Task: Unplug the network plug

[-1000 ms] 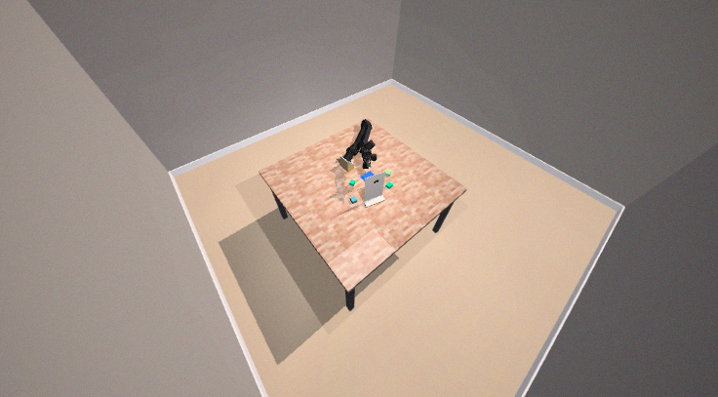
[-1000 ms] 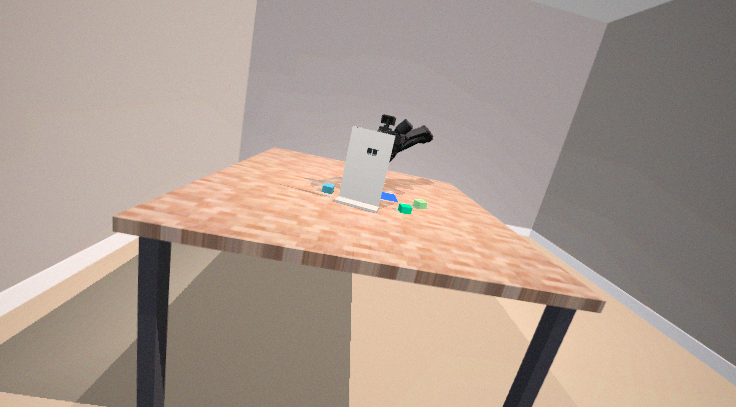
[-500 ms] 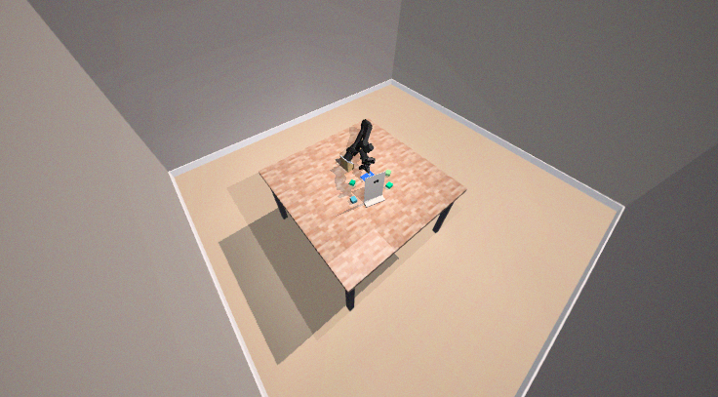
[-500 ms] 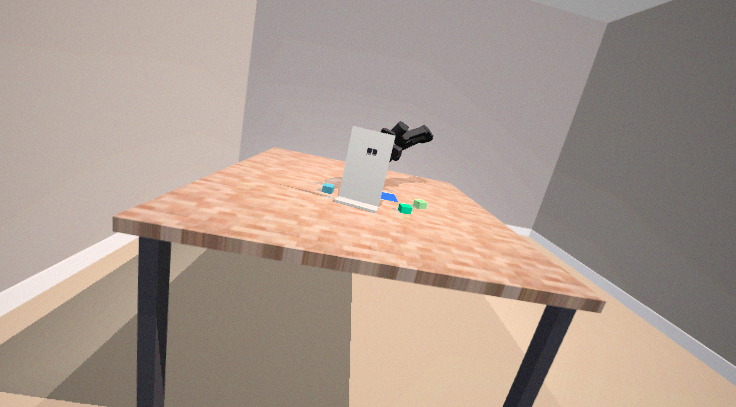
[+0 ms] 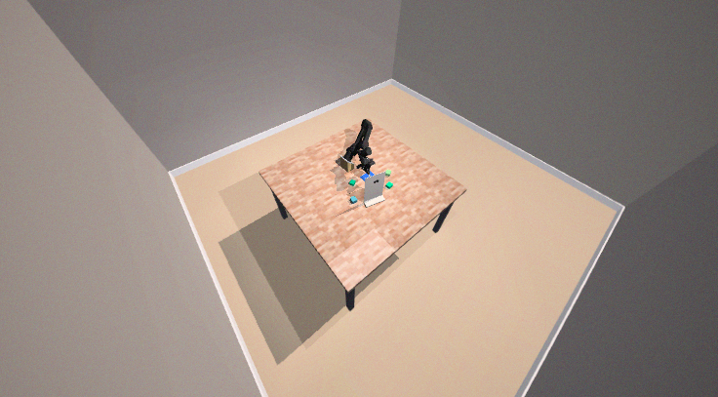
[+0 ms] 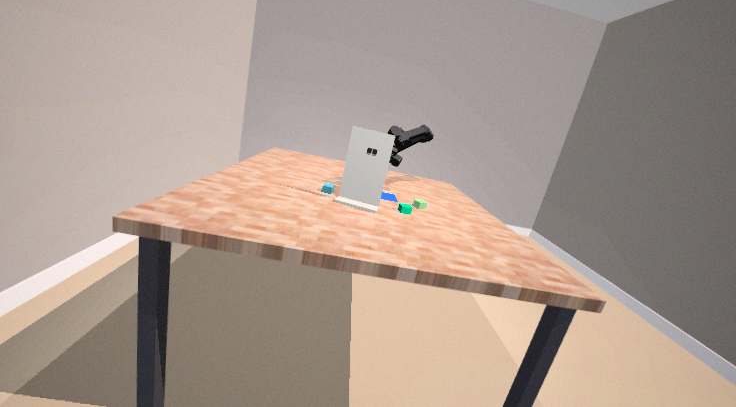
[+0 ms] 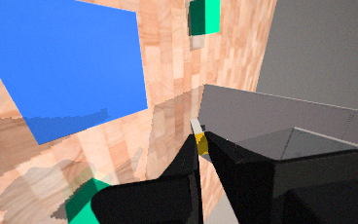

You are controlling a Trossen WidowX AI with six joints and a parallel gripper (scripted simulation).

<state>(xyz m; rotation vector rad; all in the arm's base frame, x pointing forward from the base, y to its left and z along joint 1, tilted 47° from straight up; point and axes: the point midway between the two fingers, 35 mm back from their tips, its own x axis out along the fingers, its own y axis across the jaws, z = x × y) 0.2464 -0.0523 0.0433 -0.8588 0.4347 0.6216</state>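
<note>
The plug (image 7: 201, 143), a small piece with a yellow body and a pale, narrow front end, is out of the socket and clamped between the fingertips of the pincer (image 5: 369, 171) (image 7: 199, 137), held above the tabletop (image 5: 312, 202) (image 6: 303, 226) (image 7: 165, 54). The unlocking and the straight pull look done, so the step in hand seems to be the carry to the marked square (image 5: 366, 177) (image 6: 389, 197) (image 7: 73, 63). The next move probably calls for bringing the plug over that square, lowering it until it rests fully inside the edges, then parting the fingers and backing off without brushing anything. The thin tab is too small to make out, and a tilted set-down might let the plug tip or roll over the edge. The square is flat, smooth and saturated blue, with straight sides. Beside it stands the panel (image 5: 374, 188) (image 6: 364, 169) (image 7: 253, 104), a thin, upright grey-white sheet with a matte face and small dark openings, set on a low pale foot. Small blocks lie around: two of green (image 5: 351, 181) (image 5: 388, 185) (image 6: 404, 209) (image 7: 212, 17) (image 7: 88, 202), a light green block (image 5: 387, 173) (image 6: 420, 204) and a blue-cyan block (image 5: 353, 199) (image 6: 327, 188). The wood shows short, mottled staves in pink and tan. The arm (image 5: 361, 140) (image 6: 413, 135) is matte black and angular.
</note>
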